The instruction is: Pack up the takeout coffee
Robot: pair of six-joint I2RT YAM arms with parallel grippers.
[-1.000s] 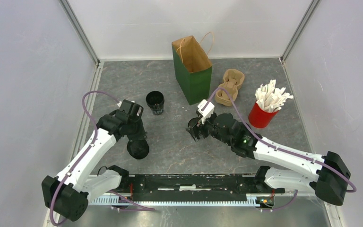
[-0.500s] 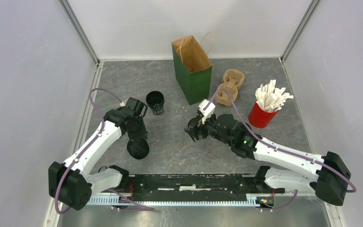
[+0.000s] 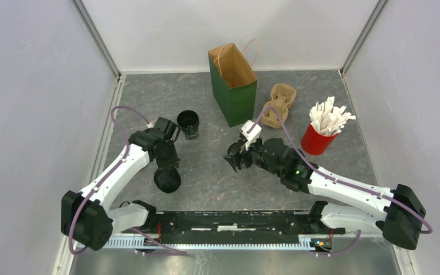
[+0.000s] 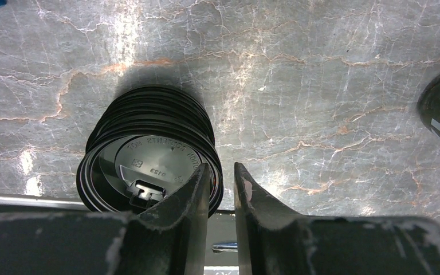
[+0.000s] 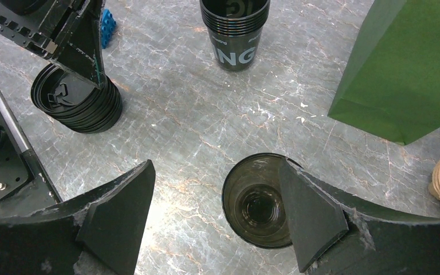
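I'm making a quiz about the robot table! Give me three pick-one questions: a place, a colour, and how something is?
1. Where is the tan carrier? A) inside the green bag B) between the green bag and the packet cup C) under the bag
2. What colour is the packet cup? A) blue B) red C) yellow
3. The black cup between the fingers of the right gripper is: A) lidded B) tipped over C) open-topped
Answers: 1B, it sits between them; 2B, plainly red; 3C, its inside shows.
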